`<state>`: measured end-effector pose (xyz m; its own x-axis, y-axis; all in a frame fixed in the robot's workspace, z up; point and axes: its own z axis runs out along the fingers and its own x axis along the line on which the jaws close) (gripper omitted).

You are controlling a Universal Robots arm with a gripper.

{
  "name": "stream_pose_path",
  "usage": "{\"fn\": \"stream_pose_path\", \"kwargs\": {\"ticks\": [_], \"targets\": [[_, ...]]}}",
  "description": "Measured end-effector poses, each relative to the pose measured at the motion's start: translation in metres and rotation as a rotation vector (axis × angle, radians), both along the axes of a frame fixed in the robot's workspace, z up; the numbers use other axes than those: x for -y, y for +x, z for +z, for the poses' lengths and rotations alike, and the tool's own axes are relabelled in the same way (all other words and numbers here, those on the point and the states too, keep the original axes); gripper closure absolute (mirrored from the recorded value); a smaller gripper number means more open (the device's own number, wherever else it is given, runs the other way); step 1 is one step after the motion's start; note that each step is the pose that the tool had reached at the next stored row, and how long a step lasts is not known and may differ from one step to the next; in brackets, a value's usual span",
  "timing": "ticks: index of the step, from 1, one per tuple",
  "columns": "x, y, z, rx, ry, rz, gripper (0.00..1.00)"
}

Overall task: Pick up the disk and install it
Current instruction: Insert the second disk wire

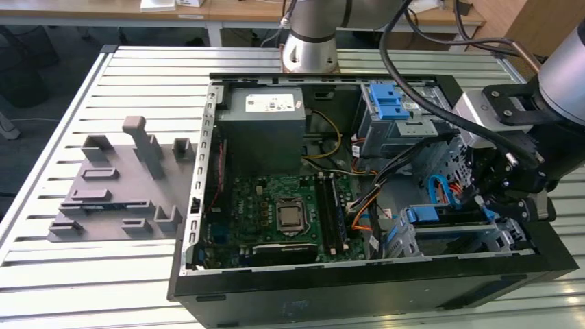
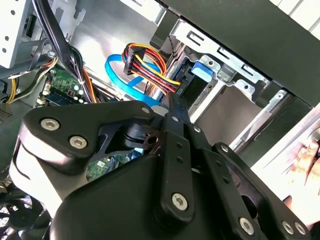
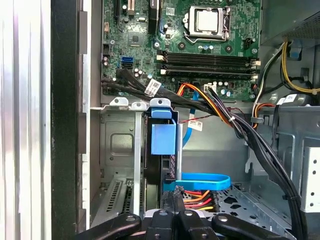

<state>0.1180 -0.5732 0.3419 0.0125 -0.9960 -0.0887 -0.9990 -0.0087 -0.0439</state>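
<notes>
Disk [image 3: 161,150] on edge in the drive cage [image 3: 117,145] at the case's lower corner, long axis running into the bay, blue rail end [image 1: 443,214] facing the gripper [image 3: 172,200]. Fingers pressed together, grasping nothing. Cables [image 3: 220,112] crowd one side; cage wall hard against the other.

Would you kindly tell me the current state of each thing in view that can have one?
computer case: open, side panel off, lying on the table.
disk: standing on edge in the drive bay, blue rail end showing.
gripper: inside the case, fingers shut, tip next to the disk's end.
processor: seated in its socket, uncovered.
grey fixture: on the table beside the case, a memory stick in its long slot.
</notes>
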Motion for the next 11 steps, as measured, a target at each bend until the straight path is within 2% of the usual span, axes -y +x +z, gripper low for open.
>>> {"fn": "stream_pose_path", "kwargs": {"ticks": [11], "targets": [[0.0000,-0.0018,0.0006,0.0000,-0.0016,0.000,0.89]]}}
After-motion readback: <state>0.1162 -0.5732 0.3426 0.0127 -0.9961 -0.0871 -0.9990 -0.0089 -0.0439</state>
